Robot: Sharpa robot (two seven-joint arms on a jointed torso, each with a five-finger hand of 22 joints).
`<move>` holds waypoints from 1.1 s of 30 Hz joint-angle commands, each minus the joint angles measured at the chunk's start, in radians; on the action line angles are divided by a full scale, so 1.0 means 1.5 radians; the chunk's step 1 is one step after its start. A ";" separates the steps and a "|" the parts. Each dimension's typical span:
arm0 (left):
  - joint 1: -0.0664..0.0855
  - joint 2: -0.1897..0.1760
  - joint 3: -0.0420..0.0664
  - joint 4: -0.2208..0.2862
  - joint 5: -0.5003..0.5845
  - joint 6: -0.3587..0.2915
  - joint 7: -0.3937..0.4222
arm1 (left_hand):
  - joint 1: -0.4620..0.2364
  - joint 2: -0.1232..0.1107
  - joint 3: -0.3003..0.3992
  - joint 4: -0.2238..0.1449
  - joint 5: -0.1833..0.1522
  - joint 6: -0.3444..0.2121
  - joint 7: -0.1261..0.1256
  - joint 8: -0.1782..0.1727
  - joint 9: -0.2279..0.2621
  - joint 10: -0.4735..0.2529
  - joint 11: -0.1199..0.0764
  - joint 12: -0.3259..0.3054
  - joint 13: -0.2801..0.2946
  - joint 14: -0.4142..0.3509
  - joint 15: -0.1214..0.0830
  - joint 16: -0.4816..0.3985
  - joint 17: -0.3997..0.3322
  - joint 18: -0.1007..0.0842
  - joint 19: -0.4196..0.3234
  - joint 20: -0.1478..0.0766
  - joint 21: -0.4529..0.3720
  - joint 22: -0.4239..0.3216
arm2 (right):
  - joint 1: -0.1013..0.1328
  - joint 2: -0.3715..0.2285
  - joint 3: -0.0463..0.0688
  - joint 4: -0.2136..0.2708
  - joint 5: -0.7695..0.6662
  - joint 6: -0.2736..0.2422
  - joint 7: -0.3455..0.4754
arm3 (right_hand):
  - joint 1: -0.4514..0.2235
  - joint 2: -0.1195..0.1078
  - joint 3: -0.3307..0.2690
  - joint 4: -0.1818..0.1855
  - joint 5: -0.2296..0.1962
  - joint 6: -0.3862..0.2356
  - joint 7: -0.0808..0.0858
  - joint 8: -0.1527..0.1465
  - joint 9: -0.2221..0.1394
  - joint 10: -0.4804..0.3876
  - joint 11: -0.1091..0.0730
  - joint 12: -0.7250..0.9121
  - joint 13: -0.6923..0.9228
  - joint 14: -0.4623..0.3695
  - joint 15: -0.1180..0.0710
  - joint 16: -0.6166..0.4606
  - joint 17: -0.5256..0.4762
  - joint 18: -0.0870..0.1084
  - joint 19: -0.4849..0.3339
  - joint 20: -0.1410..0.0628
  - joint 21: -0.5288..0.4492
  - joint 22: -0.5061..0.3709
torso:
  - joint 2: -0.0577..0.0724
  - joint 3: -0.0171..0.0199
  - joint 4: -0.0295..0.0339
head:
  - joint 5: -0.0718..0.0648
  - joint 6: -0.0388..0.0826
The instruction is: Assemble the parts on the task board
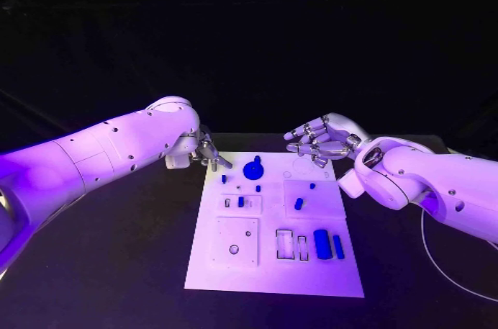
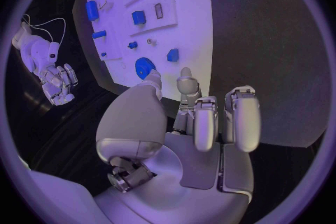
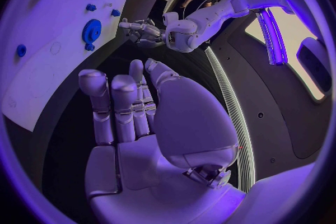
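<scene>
The white task board [image 1: 275,278] lies mid-table. A blue gear [image 1: 253,170] stands near its far edge, with several small blue parts [image 1: 241,201] in front of it and two long blue parts [image 1: 322,244] near the front right. My left hand [image 1: 202,154] hovers at the board's far left corner, fingers apart and empty. In the left wrist view the left hand [image 2: 196,117] is just short of the gear [image 2: 144,67]. My right hand [image 1: 322,142] hangs over the far right corner, fingers loosely bent, holding nothing. The right wrist view shows the right hand [image 3: 136,112] with an empty palm, the gear [image 3: 91,29] and my left hand [image 3: 140,31] beyond.
Black table surrounds the board on all sides. A thin white cable [image 1: 431,260] curves on the table at the right. Recessed slots [image 1: 284,242] and a square plate [image 1: 237,241] occupy the board's front half.
</scene>
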State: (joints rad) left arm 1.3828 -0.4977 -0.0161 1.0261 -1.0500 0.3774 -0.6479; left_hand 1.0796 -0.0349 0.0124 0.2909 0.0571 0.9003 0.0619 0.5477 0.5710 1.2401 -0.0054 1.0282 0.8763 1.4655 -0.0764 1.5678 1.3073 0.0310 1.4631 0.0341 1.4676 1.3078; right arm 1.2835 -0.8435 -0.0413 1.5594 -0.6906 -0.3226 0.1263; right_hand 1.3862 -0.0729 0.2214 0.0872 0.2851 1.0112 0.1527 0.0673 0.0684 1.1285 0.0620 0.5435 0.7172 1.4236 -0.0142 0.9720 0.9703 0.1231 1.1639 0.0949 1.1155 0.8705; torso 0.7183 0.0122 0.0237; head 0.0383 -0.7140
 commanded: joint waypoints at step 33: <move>-0.018 0.023 -0.005 -0.024 0.020 0.043 0.031 | 0.035 0.036 -0.015 -0.008 -0.003 0.018 -0.004 0.008 -0.002 0.008 -0.007 0.010 0.003 0.070 0.000 0.002 0.176 0.000 0.039 -0.001 0.003 0.093 | -0.001 0.007 0.000 -0.001 -0.007 0.011 0.009 | -0.002 -0.003 0.007 0.000 0.006 -0.004 0.000 0.000 0.001 -0.006 -0.001 -0.002 -0.002 -0.004 0.000 -0.007 -0.003 0.015 -0.008 -0.001 -0.007 -0.006 | 0.000 0.0001 -0.0023 | -0.006 -0.007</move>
State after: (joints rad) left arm 1.3559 -0.4657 -0.0232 0.9899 -1.0280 0.4376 -0.6135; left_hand 1.1268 0.0137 -0.0055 0.2784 0.0571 0.9220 0.0548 0.5559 0.5687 1.2472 -0.0127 1.0379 0.8806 1.4655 -0.0765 1.5678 1.3079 0.0310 1.4631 0.0340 1.4676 1.3074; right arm 1.2824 -0.8336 -0.0413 1.5584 -0.6920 -0.3198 0.1304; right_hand 1.3861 -0.0729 0.2267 0.0870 0.2902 1.0095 0.1510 0.0672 0.0684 1.1260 0.0594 0.5436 0.7164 1.4236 -0.0142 0.9665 0.9679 0.1324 1.1604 0.0914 1.1113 0.8629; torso 0.7198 0.0117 0.0198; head 0.0296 -0.7238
